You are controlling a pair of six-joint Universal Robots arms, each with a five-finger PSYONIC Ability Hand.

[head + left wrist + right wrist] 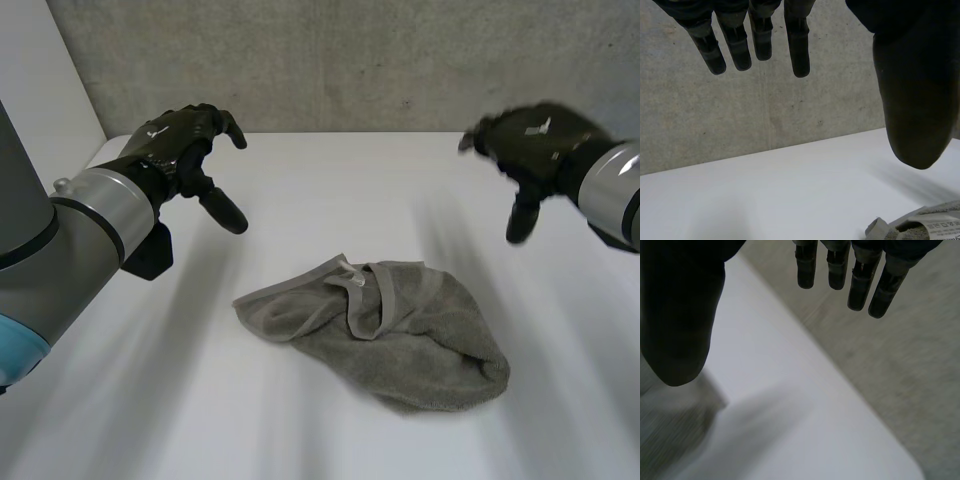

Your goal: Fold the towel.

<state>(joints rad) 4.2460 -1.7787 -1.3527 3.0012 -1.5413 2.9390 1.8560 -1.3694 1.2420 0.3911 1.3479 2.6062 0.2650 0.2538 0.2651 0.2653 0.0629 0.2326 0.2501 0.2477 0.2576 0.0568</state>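
A grey towel (390,330) lies crumpled in a heap on the white table (330,190), a little right of the middle, with a hem and a small label turned up on top. My left hand (185,140) hovers above the table at the back left, well clear of the towel, its fingers (757,42) straight and apart from the thumb, holding nothing. My right hand (530,140) hovers at the back right, above and behind the towel, fingers (860,285) relaxed and empty. An edge of the towel (925,225) with its label shows below the left thumb.
A grey concrete wall (350,60) stands behind the table's far edge. The table's rounded corner (910,465) lies beneath the right hand, with the grey wall (900,370) beyond it. Bare table surface surrounds the towel.
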